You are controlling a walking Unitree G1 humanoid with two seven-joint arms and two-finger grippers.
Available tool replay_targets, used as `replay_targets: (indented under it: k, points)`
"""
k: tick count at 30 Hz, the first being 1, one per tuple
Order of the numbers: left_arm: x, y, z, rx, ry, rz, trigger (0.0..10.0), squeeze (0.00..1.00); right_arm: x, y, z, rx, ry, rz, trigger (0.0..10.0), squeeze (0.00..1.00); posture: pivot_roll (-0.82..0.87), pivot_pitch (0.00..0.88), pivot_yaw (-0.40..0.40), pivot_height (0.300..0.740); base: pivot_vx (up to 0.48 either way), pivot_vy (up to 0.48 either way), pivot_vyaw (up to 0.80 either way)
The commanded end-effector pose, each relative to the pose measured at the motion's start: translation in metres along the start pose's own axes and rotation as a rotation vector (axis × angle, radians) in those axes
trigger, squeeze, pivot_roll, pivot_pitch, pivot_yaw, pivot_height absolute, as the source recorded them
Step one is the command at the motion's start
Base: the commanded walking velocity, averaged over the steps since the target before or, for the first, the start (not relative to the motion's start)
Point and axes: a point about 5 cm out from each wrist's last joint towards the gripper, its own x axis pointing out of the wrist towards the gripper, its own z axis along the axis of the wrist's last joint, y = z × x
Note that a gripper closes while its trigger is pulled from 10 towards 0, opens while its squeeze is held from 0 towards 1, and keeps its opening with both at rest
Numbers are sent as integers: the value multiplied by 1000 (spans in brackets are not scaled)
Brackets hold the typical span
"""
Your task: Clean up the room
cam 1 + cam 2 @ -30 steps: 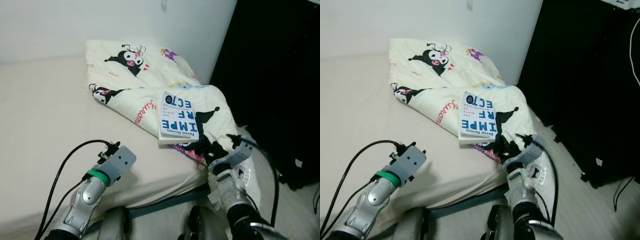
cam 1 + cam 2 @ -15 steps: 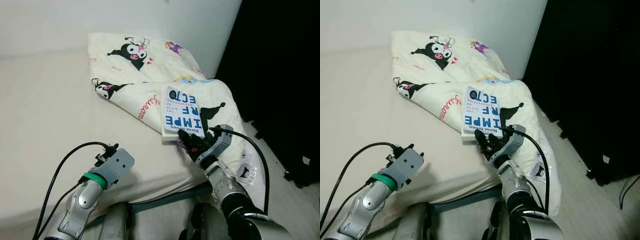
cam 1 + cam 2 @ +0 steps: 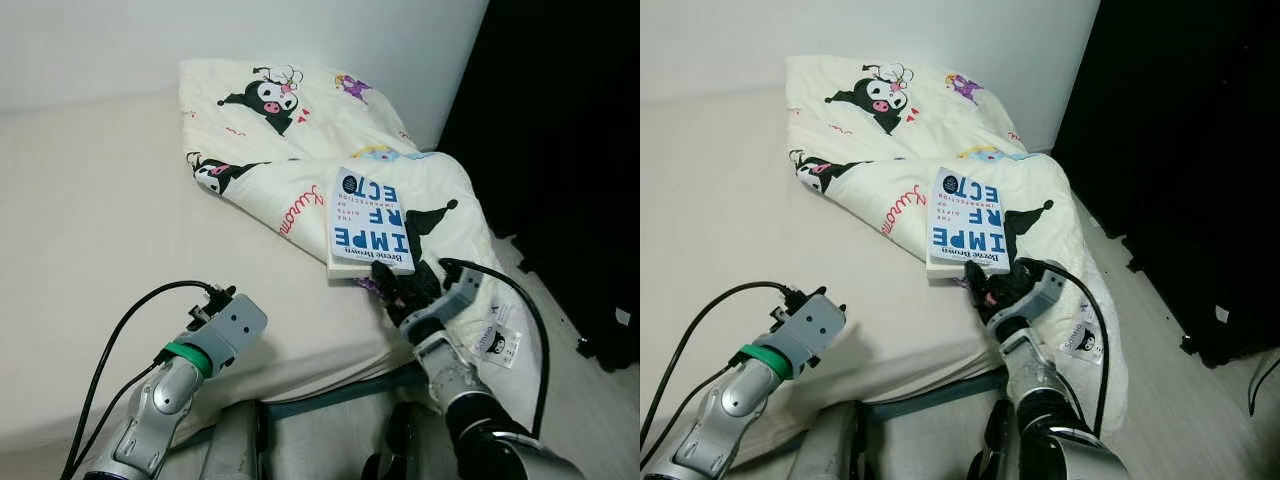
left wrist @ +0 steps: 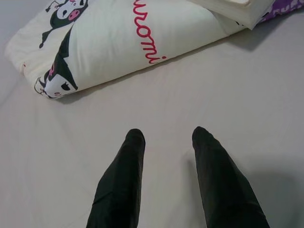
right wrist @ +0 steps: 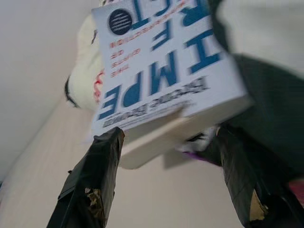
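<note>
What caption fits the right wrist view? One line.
Open right gripper reaching toward the near edge of a book lying on a quilt.

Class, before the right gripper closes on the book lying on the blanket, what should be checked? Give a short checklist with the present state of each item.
1. Right gripper open: ok.
2. Fingers either side of the book edge: not yet.
3. Book lies flat on the blanket: ok, slightly tilted.
4. No blanket fold between the fingers: cannot tell.
5. Left gripper away from the book, over the bed: ok.
</note>
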Motion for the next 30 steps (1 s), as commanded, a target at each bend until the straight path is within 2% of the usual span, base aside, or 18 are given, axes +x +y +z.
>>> replay_targets:
  k: [1,21,30]
  points:
    - [-2,-5,-2,-12,18,-18,10000,0,-7,-8,-4,32,4,-24,10000,0,252,138,22,600,0,0,0]
    - [0,-3,-4,-4,27,-9,10000,0,-1,-3,-1,62,-12,-19,10000,0,259,92,32,600,0,0,0]
    - [4,-4,-2,4,17,-20,10000,0,-3,-5,-1,82,-25,-33,10000,0,257,94,36,600,0,0,0]
